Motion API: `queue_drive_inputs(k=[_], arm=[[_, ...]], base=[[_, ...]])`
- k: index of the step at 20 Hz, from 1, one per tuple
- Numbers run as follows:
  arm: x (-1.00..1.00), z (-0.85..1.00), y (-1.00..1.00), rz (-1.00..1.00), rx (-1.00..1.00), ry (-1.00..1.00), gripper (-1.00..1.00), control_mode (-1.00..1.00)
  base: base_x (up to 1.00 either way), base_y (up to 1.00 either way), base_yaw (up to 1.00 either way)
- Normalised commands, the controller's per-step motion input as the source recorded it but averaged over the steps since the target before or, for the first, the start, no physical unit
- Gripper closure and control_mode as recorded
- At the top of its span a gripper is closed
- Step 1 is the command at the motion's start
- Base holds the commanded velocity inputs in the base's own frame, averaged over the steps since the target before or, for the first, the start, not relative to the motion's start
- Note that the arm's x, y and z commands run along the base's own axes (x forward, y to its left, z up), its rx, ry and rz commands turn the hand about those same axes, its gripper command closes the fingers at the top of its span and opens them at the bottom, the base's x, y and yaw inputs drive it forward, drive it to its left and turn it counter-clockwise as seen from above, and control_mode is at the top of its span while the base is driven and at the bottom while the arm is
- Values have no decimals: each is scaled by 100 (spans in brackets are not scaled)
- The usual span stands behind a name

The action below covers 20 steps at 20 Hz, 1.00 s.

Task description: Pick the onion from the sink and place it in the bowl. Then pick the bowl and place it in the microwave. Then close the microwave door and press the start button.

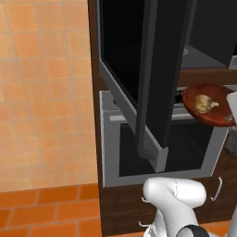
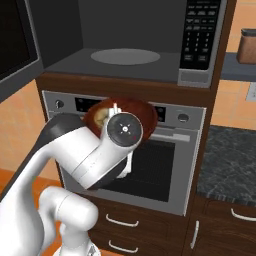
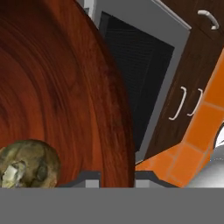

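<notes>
Gripping the rim of the bowl (image 1: pixel 209 104), the pincer (image 3: pixel 117 177) is clamped shut on it, holding it in the air before the steel oven (image 2: pixel 165 165). The onion (image 1: pixel 205 103) lies inside the bowl. Up at twelve o'clock the microwave (image 2: pixel 125 55) stands with its door (image 1: pixel 152 74) swung open.

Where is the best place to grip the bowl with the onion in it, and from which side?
Grip the bowl at its thin rim, from the side, one finger inside and one outside. It is too wide to span, and this leaves the onion untouched.
</notes>
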Motion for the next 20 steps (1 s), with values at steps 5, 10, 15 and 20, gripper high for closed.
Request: queue_drive_inputs(k=[5,10,15,20], arm=[[56,69,24,0,1,-3,100,-100],[63,52,11,0,5,-3,100,-100],[62,46,4,0,6,-7,100,-100],[58,38,10,0,5,-7,100,-100]], base=[[0,0,0],[0,0,0],[0,0,0],[0,0,0]])
